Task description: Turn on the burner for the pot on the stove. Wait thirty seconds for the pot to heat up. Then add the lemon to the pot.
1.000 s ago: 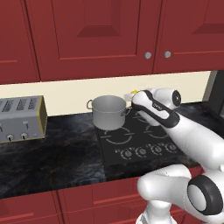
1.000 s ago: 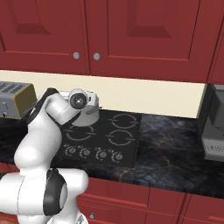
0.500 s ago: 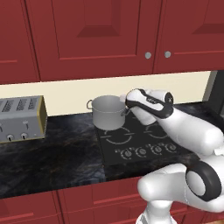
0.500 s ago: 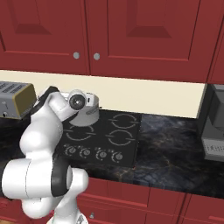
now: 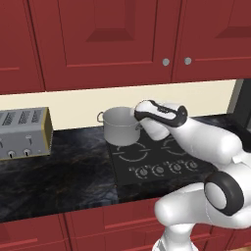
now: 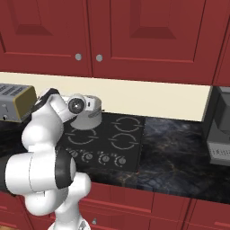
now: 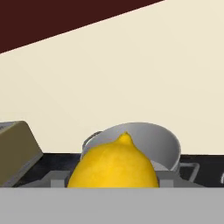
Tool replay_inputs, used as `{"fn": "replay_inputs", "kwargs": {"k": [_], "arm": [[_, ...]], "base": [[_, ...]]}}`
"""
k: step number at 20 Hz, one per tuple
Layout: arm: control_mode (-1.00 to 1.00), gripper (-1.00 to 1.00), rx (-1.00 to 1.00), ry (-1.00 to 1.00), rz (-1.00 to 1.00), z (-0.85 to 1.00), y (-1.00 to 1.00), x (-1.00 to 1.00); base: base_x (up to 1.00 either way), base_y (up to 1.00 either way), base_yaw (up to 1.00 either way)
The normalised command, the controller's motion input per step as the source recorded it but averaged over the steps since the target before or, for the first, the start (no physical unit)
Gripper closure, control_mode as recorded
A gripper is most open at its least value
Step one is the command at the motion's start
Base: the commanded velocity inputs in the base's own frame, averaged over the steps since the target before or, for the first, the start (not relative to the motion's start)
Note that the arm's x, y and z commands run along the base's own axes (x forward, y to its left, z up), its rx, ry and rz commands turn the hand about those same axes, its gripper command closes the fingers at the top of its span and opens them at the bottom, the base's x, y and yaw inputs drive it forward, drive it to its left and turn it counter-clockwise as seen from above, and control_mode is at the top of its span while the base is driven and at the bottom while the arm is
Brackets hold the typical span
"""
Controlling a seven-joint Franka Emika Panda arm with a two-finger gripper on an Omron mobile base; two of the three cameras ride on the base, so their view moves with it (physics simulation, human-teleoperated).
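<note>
Lemon gripped between the end effector fingers, pot just beyond it, on the stove

1. The small rounded lemon is bright yellow.
2. The cylindrical brushed-steel pot is plain grey.
3. The flat glass stove is black with white ring marks.
4. The boxy toaster is silver with a yellowish side.
5. The panelled wooden cabinets are dark red.
6. The stone counter is black, mottled with faint veins.
</note>
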Motion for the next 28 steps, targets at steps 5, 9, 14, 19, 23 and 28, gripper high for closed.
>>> {"fn": "replay_inputs", "kwargs": {"k": [5,9,14,19,23,28], "arm": [[-1.0,1.0,0.0,0.08,-0.05,-0.17,0.04,0.04],[-1.0,1.0,0.0,0.06,-0.04,-0.04,0.08,0.13],[-1.0,1.0,0.0,0.09,-0.05,0.0,0.11,0.12],[-1.0,1.0,0.0,0.06,-0.05,0.0,0.13,0.13],[-1.0,1.0,0.0,0.01,-0.05,0.0,0.13,0.12],[-1.0,1.0,0.0,0.01,-0.06,0.0,0.04,0.07]], "base": [[0.0,0.0,0.0],[0.0,0.0,0.0],[0.0,0.0,0.0],[0.0,0.0,0.0],[0.0,0.0,0.0],[0.0,0.0,0.0]]}}
